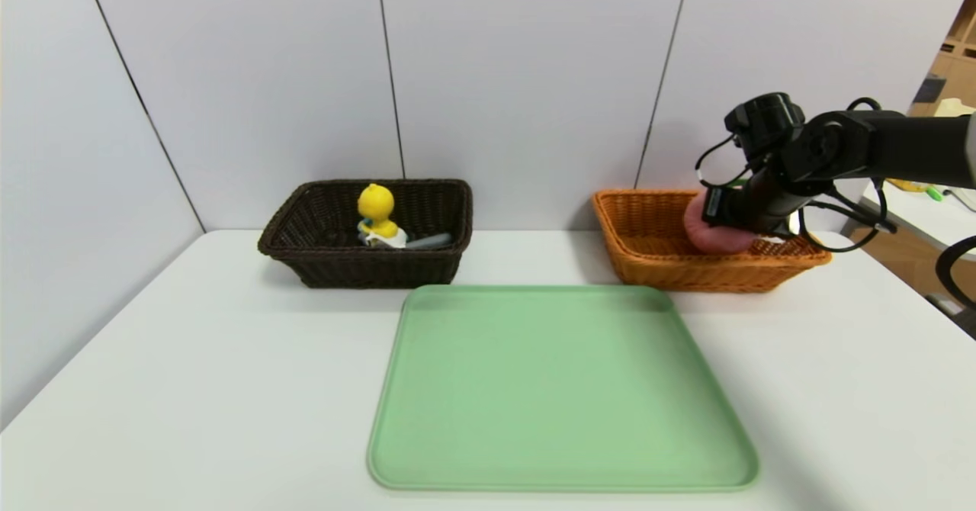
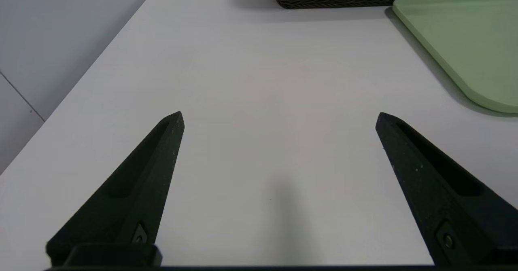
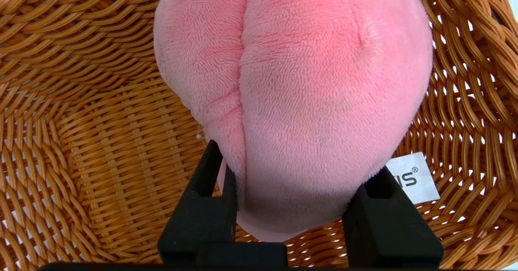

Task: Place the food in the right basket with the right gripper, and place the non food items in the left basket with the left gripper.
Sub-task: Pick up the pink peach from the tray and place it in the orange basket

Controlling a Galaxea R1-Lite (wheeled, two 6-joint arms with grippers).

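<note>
Right jaws (image 3: 289,194) opening around pink plush (image 3: 299,89), inside orange basket (image 1: 686,261); left jaws (image 2: 280,119) wide, empty over counter (image 2: 259,81). Yellow toy (image 1: 377,204) already in dark basket (image 1: 366,267); likely only the plush's release remains.

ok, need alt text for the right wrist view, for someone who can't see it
A plush pink toy fills the middle, between the two black fingers of the right claw. Around it is the woven orange-brown basket, with a white label partly visible beside the toy.
</note>
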